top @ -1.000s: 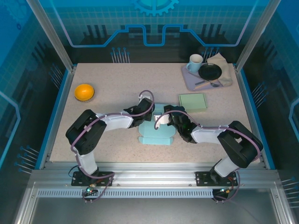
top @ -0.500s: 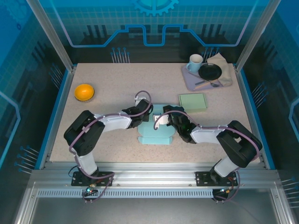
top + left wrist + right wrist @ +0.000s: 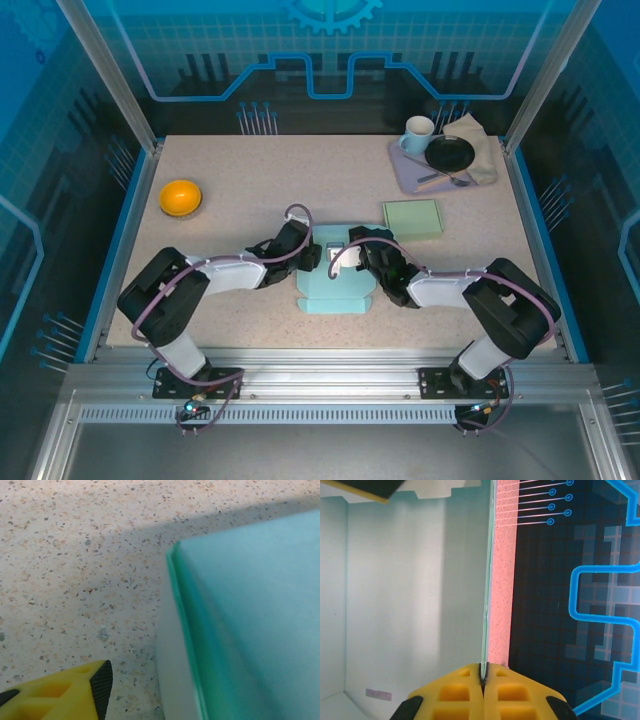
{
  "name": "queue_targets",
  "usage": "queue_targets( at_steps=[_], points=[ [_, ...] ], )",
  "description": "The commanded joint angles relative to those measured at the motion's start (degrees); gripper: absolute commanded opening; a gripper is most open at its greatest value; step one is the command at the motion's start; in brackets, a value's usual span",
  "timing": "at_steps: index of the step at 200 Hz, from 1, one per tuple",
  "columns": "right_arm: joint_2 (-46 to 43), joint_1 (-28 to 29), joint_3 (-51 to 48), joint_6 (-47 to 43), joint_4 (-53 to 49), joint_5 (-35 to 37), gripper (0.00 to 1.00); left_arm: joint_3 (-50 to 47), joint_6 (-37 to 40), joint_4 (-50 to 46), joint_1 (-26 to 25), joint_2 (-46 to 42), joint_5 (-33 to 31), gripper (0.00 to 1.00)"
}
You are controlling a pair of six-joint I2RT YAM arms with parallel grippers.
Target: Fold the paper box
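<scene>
A pale blue box (image 3: 335, 287) sits partly folded on the desk (image 3: 240, 170). The left hand (image 3: 309, 256) is at the box's far left side and the right hand (image 3: 351, 250) at its far right; the left is opening and the right pinches the box's wall. Far left of the box is an orange bowl (image 3: 181, 196). Just right of the box is a green box (image 3: 412, 217), and beyond that a tray (image 3: 405, 165) with a mug (image 3: 418, 131).

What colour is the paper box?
The paper box is pale teal, clearest in the top external view.
</scene>
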Motion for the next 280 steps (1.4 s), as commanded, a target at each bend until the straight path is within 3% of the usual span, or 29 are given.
queue_targets(
  at_steps=[1,33,68,83,105,138,157,206,242,258,280],
  points=[
    [1.68,1.01,-1.78,0.51,-4.73,1.69,0.0,-0.64,2.6,2.42,-0.19,-0.68,0.86,0.55],
    [0.83,1.28,-2.0,0.94,-5.97,1.18,0.0,1.69,3.0,0.02,-0.18,2.38,-6.42,0.35],
    [-0.91,1.47,-2.15,1.79,-8.59,-1.34,0.0,2.98,3.54,1.6,-0.2,4.76,-8.96,0.17],
    [-0.98,1.46,-2.1,1.84,-8.55,-0.69,0.0,7.28,-1.72,-7.31,-0.18,7.08,-18.08,0.0],
    [-1.05,1.02,-2.16,1.85,-7.24,1.2,0.0,10.73,-7.33,-15.48,-0.2,9.92,-25.62,0.0],
    [-1.4,0.49,-2.01,2.42,-7.81,0.66,0.0,8.59,-7.14,-12.45,-0.13,9.18,-23.11,0.0],
    [-0.64,0.48,-1.57,2.7,-7.92,0.75,0.0,8.03,-4.04,-9.19,-0.18,8.21,-16.79,0.25],
    [-0.2,0.55,-1.55,3.14,-7.89,1.27,0.0,6.36,-0.38,-5.12,-0.09,2.88,-5.02,0.58],
    [-0.03,0.32,-1.2,3.14,-7.96,1.27,0.0,2.67,1.31,-1.93,-0.09,-2.69,2.92,0.7],
    [-0.11,0.35,-1.24,3.14,-7.98,1.16,0.0,0.55,1.92,-0.71,-0.09,-4.31,2.85,0.68],
    [-0.37,0.4,-1.23,3.08,-8.11,0.93,0.0,-0.23,3.77,-0.39,0.57,-3.86,0.67,0.58]
  ],
)
